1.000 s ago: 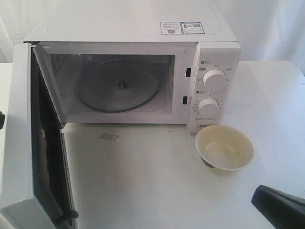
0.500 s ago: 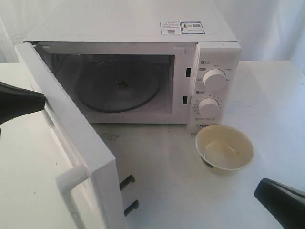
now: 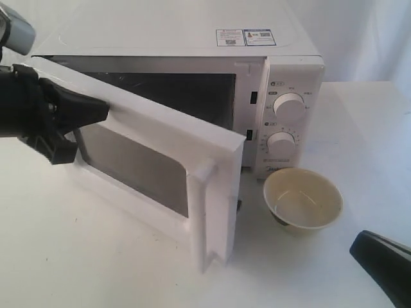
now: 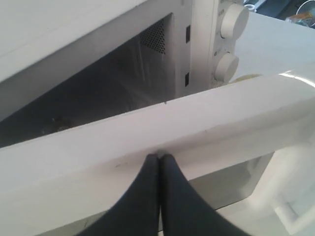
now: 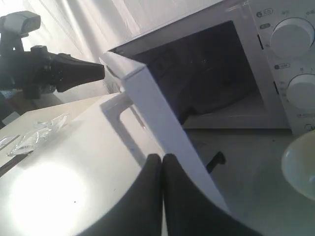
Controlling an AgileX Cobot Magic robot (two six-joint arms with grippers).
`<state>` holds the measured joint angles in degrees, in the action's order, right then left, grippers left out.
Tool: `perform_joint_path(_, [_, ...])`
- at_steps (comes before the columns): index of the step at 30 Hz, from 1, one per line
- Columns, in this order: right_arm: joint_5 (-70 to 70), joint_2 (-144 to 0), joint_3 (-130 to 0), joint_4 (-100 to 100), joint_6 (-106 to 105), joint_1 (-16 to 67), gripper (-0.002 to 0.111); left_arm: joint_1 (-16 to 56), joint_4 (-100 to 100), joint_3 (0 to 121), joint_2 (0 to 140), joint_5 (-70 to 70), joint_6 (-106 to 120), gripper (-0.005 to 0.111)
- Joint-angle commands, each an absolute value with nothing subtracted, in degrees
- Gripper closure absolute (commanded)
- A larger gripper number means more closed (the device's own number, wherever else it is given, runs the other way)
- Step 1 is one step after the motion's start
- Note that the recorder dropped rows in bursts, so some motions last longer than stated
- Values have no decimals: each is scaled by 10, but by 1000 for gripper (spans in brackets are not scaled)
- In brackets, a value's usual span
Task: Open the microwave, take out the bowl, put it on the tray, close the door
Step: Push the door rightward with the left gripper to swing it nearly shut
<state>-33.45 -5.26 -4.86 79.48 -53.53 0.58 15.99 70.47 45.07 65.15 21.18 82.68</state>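
Against the half-open door (image 3: 149, 172), left gripper (image 3: 104, 110) level and closed; right gripper (image 3: 355, 246) low, closed too.

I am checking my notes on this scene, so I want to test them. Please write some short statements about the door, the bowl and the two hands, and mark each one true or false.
1. The bowl stands on the table in front of the knob panel. True.
2. The door is fully shut. False: it stands partly open.
3. The left hand, closed, touches the door's outer face. True.
4. The right hand holds the bowl. False: it is shut, empty and apart from the bowl.
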Motion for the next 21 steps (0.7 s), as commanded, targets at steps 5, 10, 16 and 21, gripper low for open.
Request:
perform_joint_path(5, [-329,-50,-46,794,-541,6,108,168,744,496,704,199,846,107])
perform_joint_path(10, [-329,-50,-46,789,-541,6,108,168,771,516,744,200,879,107])
perform_joint_path(16, [-326,-50,-46,788,-542,6,108,168,777,541,762,196,889,107])
perform_joint_path(21, [-327,-50,-46,788,-557,6,108,168,790,562,776,187,899,107])
